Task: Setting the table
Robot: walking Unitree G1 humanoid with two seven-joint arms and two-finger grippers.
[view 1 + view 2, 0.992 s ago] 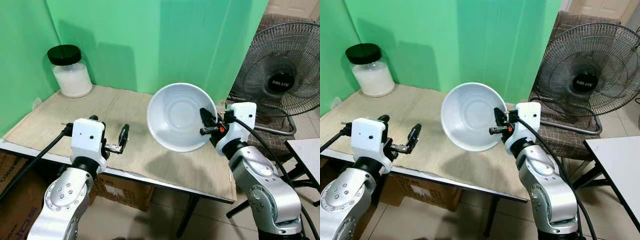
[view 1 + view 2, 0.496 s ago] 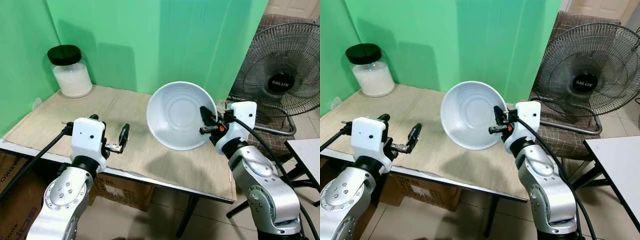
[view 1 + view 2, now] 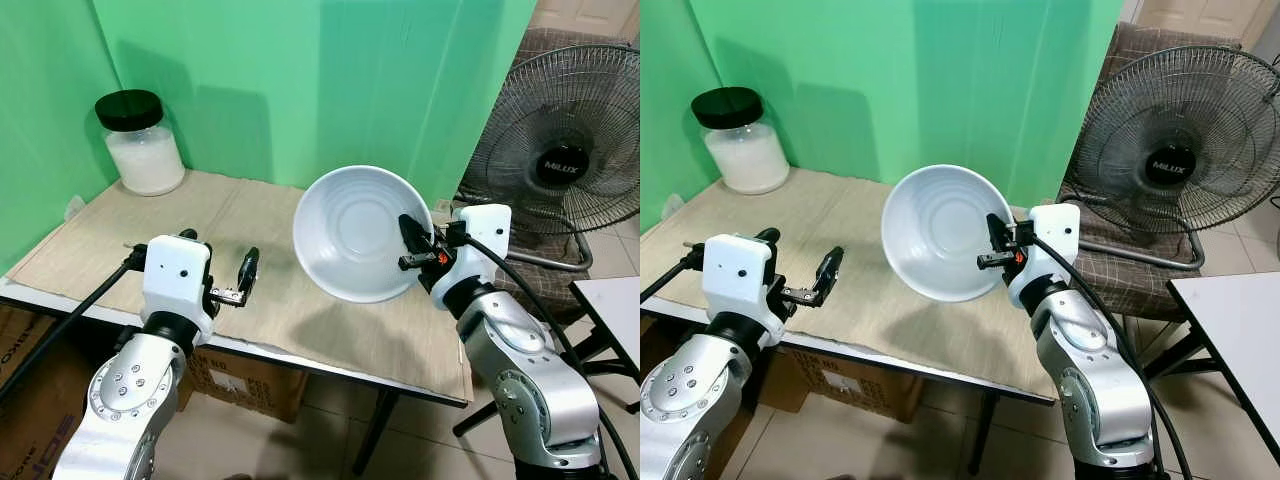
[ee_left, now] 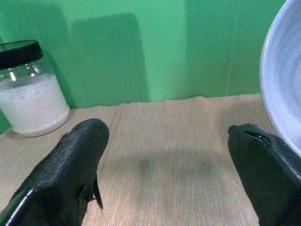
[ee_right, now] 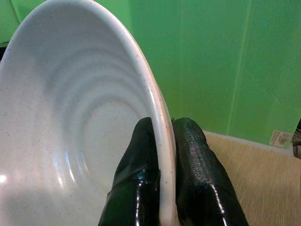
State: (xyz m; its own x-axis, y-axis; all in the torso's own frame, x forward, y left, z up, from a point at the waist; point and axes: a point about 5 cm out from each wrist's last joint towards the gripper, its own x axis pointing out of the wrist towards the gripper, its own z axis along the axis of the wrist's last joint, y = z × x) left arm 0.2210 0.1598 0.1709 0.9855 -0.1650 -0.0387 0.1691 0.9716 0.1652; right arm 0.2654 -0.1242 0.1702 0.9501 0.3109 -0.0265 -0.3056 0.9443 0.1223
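Above the table (image 3: 330, 330), the right gripper (image 3: 412, 243) holds a white bowl (image 3: 355, 232) up in the air. Its two black fingers (image 5: 141, 155) pinch the bowl's rim, one finger inside and one outside. The bowl is tipped on its side, so its round inside faces the robot. It hangs over the right part of the table and does not touch it.

On the other side, the left gripper (image 3: 243, 280) floats well above the front of the table. Its fingers (image 4: 70, 160) are spread wide apart and hold nothing.

A tan cloth (image 3: 260, 230) covers the table. Far back in the left corner stands a glass jar (image 3: 140, 145) with a black lid and white stuff inside. Green walls (image 3: 300, 70) stand behind the table. A big fan (image 3: 565, 140) sits to the right, near a chair (image 3: 1140, 270).
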